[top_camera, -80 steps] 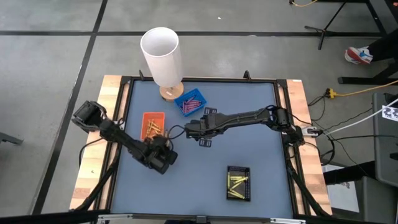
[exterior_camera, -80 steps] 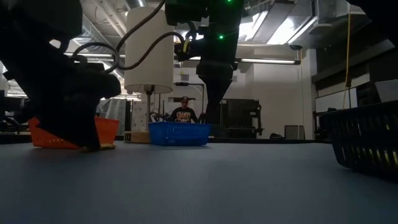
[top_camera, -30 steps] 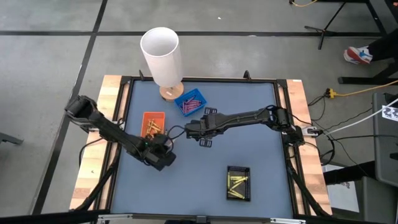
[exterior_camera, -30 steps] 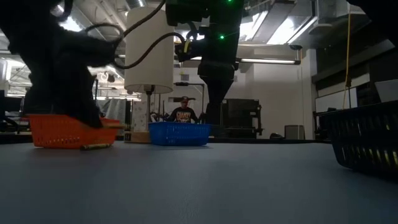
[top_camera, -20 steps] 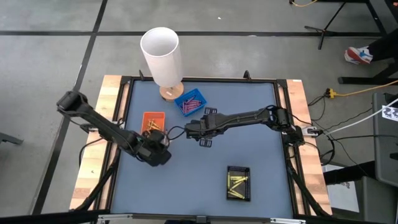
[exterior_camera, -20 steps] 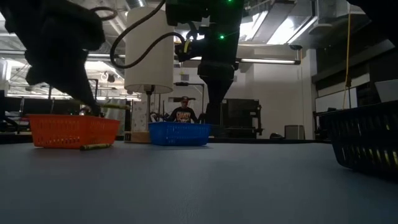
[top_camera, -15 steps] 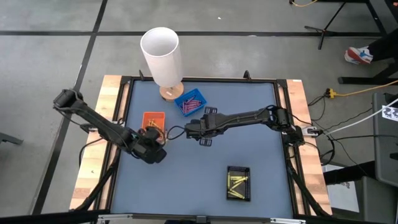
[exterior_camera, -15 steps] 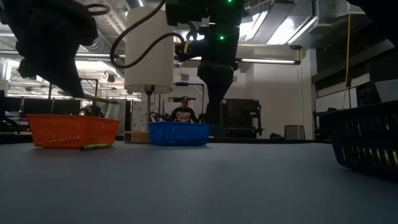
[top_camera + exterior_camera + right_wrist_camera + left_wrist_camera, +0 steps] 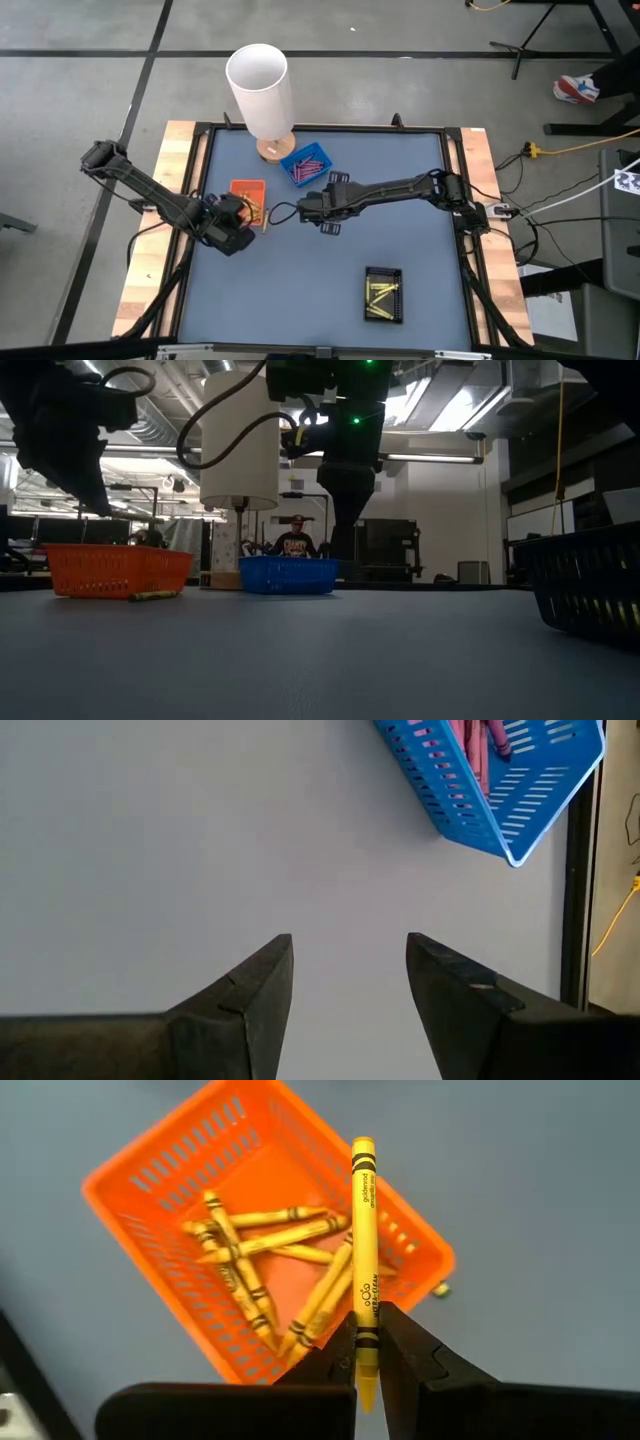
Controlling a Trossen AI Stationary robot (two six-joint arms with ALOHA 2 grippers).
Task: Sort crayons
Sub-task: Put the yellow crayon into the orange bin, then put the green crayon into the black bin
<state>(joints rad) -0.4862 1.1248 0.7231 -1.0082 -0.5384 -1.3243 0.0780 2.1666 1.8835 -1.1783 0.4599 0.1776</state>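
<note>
The crayon (image 9: 364, 1250) is pinched in the left hand (image 9: 365, 1342) and hangs above the orange tray (image 9: 130, 1180), where other gold crayons lie. A moment ago this hand was lower, beside the tray; it has lifted the crayon, so dropping it in is probably next. The right hand (image 9: 348, 978) waits spread over the desk (image 9: 150, 840), near the blue tray (image 9: 470, 810).
</note>
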